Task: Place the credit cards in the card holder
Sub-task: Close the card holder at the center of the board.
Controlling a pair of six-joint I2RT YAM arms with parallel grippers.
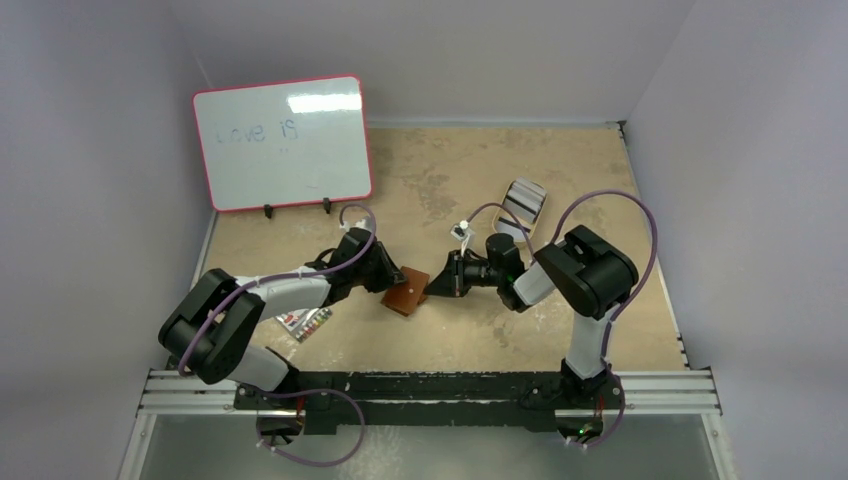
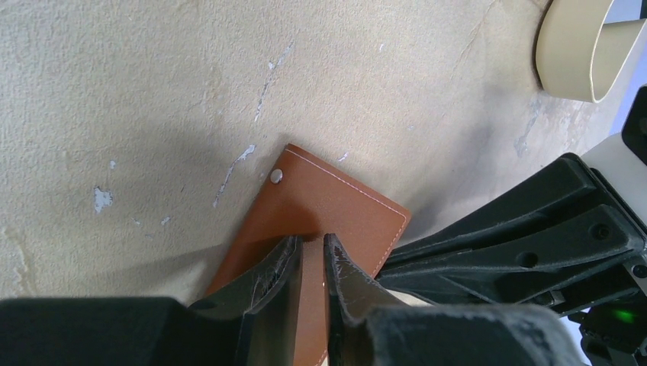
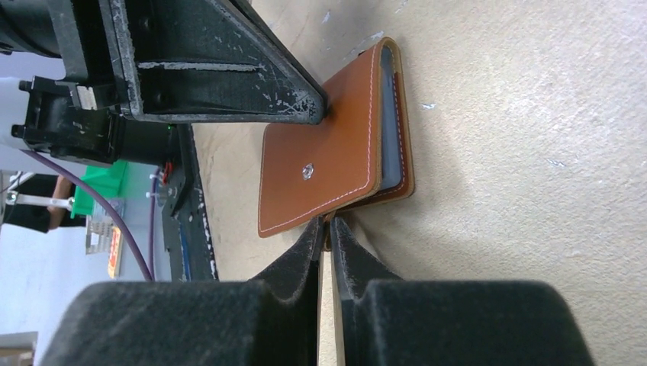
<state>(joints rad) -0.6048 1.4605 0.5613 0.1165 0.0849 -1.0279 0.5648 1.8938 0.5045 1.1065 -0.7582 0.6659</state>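
Left pincer (image 2: 313, 240), nearest us, sat narrow-gapped on the folded card holder (image 2: 328, 202) mid-table; right pincer (image 3: 326, 225) was closed at its edge, and whether it held anything we couldn't tell. Credit cards (image 1: 524, 198) lay in the tin (image 2: 568, 53) beyond: most work looked left. Table (image 1: 664, 303) scuffed tan; walls (image 1: 450, 50) grey.

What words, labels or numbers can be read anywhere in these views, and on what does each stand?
"Love is": faint blue handwriting on the whiteboard; fainter marks below it are unreadable.
Colourful printed item beside the left arm: print too small to read.
Orange label in the background of the right wrist view: blurred, unreadable.
Card holder: no text, only a plain metal snap.
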